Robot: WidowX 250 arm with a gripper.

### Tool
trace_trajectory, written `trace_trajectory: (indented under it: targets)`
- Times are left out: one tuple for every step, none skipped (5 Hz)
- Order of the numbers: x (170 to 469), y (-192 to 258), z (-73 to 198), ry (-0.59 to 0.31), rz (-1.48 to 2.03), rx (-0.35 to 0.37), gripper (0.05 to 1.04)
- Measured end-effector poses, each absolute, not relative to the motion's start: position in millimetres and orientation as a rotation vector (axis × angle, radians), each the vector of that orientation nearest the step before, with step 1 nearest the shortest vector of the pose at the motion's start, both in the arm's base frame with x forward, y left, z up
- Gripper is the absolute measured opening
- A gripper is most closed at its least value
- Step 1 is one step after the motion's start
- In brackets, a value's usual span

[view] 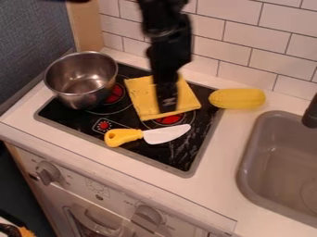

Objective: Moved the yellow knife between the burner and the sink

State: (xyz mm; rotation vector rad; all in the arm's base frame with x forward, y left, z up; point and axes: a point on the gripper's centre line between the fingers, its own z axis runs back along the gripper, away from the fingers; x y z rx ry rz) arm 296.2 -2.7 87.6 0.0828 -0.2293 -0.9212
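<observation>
One yellow knife (pixel 147 134) lies in front of the end effector (pixel 167 105).

Rear wall of white rectangular tiles (pixel 238 39) with thin dark joints; dark blue-grey textured surface (pixel 29 32) at left; light-brown upright strip (pixel 85 28) between them; white desk (pixel 218 178) above off-white front panel (pixel 77 178) with round grey knobs (pixel 47 172).

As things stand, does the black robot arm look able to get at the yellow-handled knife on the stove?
Probably yes. The claw is over the yellow cloth, near the knife; nothing lies on the knife, and the metal pot stands off to one side.
</observation>
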Motion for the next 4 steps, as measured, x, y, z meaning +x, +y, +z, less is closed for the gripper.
trace_trajectory:
  targets:
    - [275, 14, 71, -0.233, -0.871, 0.091, 1.001]
    - [261, 20, 58, -0.213, -0.838, 0.107, 1.001]
    - [255, 28, 47, -0.188, -0.79, 0.115, 1.001]
    - [256, 29, 34, -0.157, -0.779, 0.098, 1.001]
